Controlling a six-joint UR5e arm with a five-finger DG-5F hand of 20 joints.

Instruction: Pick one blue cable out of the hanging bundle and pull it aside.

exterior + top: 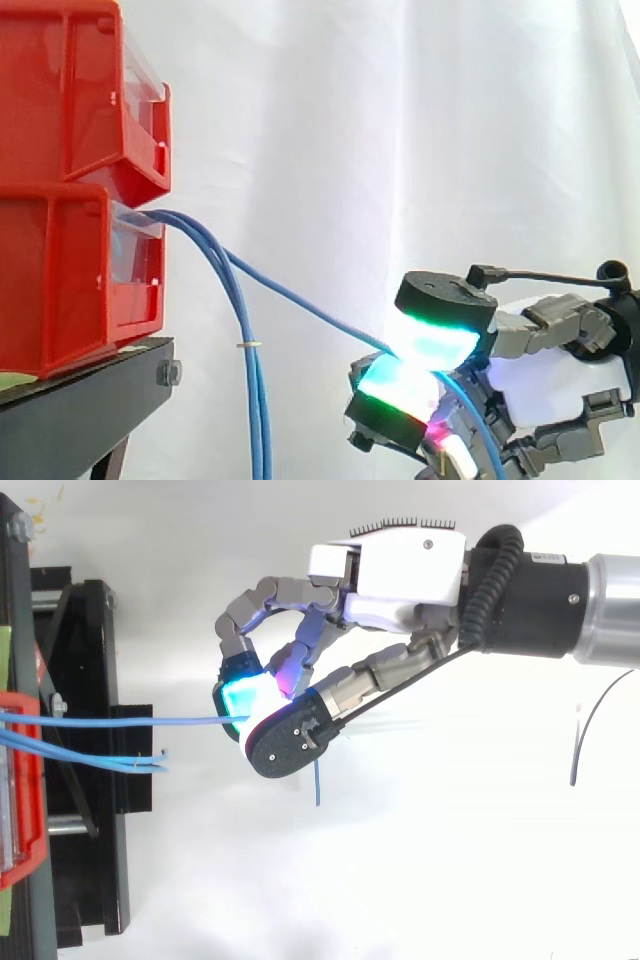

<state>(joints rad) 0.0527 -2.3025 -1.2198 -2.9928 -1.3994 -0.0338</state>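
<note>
I'm watching level from beside, close by the red bins (70, 290); I'm also looking straight down; both are catching the hand (400, 575) and blue cable (300, 298).

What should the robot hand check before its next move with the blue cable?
1. Robot hand pinching the blue cable between its glowing pads: ok.
2. Just one cable pinched; the bundle hangs by itself: ok.
3. Cable held aside from the bundle, slanting from the lower red bin to the robot hand: ok.
4. Cable's loose end hanging free past the robot hand: ok.
5. Grip tight enough not to slip: cannot tell.
</note>
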